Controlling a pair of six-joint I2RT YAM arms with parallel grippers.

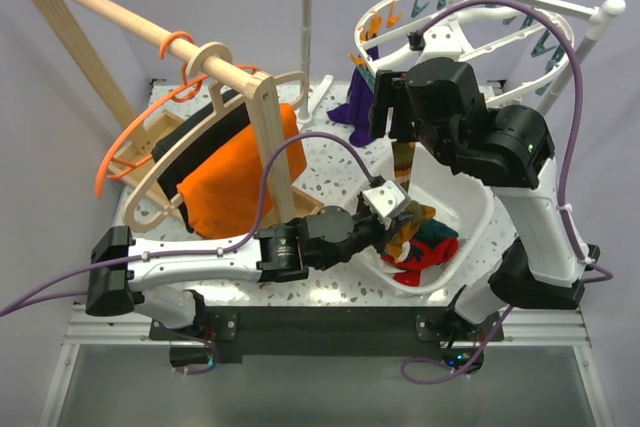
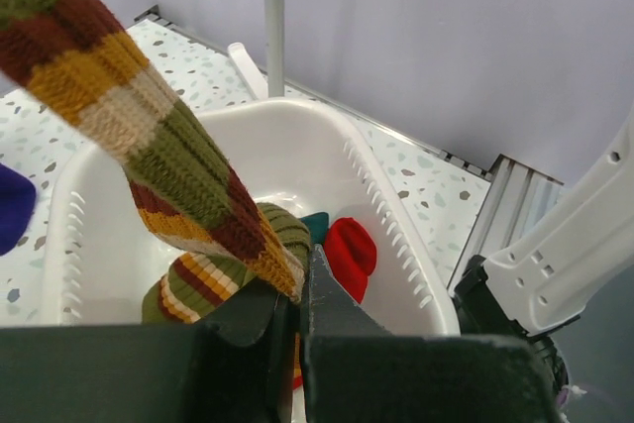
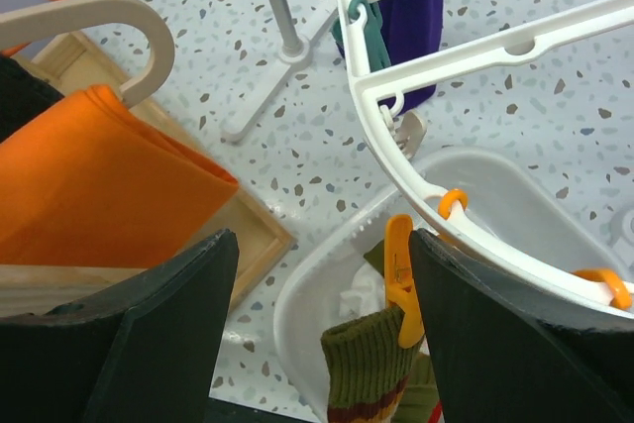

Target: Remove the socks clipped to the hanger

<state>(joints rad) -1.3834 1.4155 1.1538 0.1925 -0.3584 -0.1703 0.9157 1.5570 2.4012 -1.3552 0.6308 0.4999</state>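
Note:
The white oval hanger (image 1: 470,17) hangs at the back right, with a purple sock (image 1: 358,107) and a brown-striped sock (image 1: 403,159) clipped to it. My left gripper (image 1: 395,209) is shut on the lower end of the striped sock (image 2: 188,175), above the white basket. My right gripper (image 1: 388,112) is open at the hanger's rim (image 3: 475,56). An orange clip (image 3: 401,279) holding the striped sock's cuff (image 3: 371,364) sits just inside the right finger (image 3: 505,334). A red sock (image 2: 349,255), a dark green one (image 2: 315,225) and another striped one (image 2: 198,284) lie in the basket.
The white basket (image 1: 475,212) stands under the hanger. A wooden rack with a wooden hanger (image 1: 265,112), orange cloth (image 1: 235,177), black cloth and thin orange hangers (image 1: 120,152) fills the left. A white stand pole (image 1: 308,17) rises at the back.

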